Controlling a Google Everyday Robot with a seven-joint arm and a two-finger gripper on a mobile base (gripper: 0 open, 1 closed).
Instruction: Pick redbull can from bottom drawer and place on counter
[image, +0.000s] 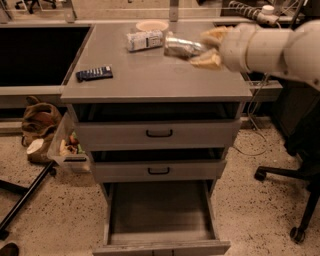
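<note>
My gripper (206, 48) reaches in from the right and is shut on the redbull can (181, 47), a slim silver can held on its side. It hangs above the right half of the grey counter (150, 80). The bottom drawer (160, 212) stands pulled open below, and its grey inside shows nothing in it. The can's right end is hidden between my tan fingers (205, 60).
A white plastic bottle (145, 40) lies on the counter just left of the can, with a pale bowl (152, 25) behind it. A dark snack bar lies at the counter's left. A black office chair (300, 150) stands right; bags (42, 130) sit on the floor left.
</note>
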